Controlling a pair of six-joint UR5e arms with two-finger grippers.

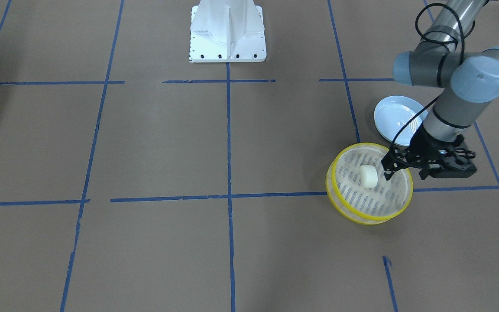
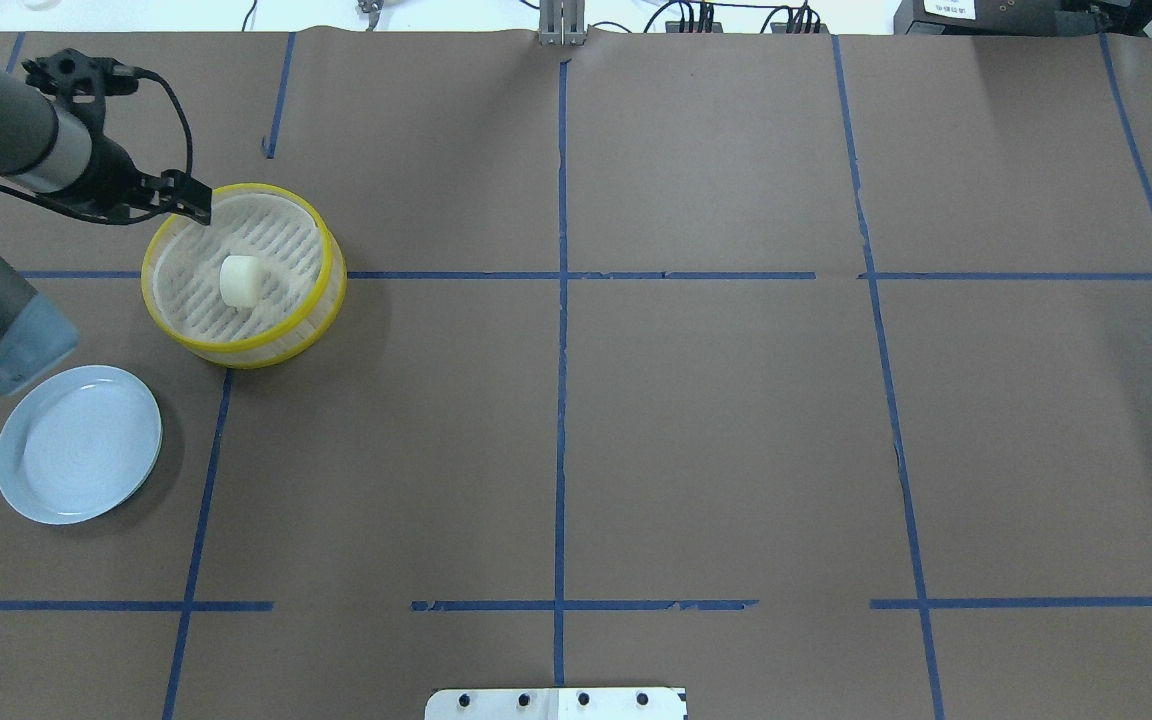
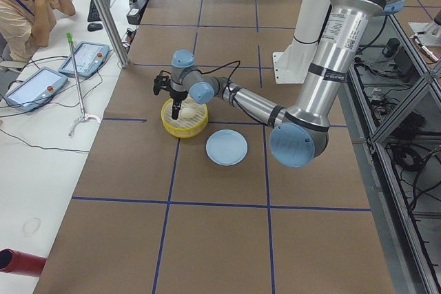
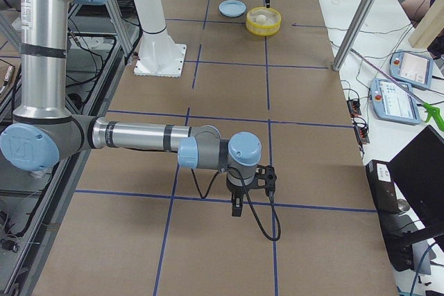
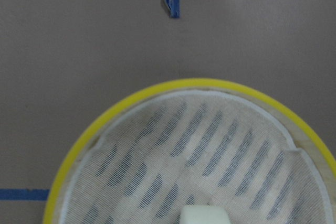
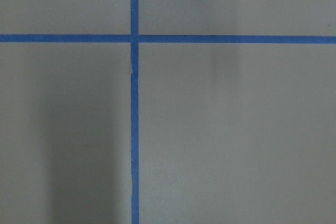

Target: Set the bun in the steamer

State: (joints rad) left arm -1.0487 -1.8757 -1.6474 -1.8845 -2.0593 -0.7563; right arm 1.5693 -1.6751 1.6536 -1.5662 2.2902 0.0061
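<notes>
The cream-white bun (image 1: 368, 176) lies loose on the mesh floor of the yellow-rimmed steamer (image 1: 353, 214), near its middle. It also shows in the overhead view (image 2: 238, 280) inside the steamer (image 2: 236, 352). My left gripper (image 1: 405, 173) hangs over the steamer's rim, beside and above the bun, with its jaws apart and nothing in them. In the overhead view the left gripper (image 2: 191, 203) is at the steamer's far left edge. The left wrist view shows the steamer (image 5: 131, 103) and the bun's top (image 5: 205, 216). My right gripper (image 4: 236, 209) shows only in the exterior right view, low over bare table; it is open and empty.
A pale blue plate (image 2: 78, 443) sits bare on the table beside the steamer, on the robot's side, beside the left arm's wrist. The white robot base (image 1: 228, 30) stands at the table's middle edge. Blue tape lines cross the brown table.
</notes>
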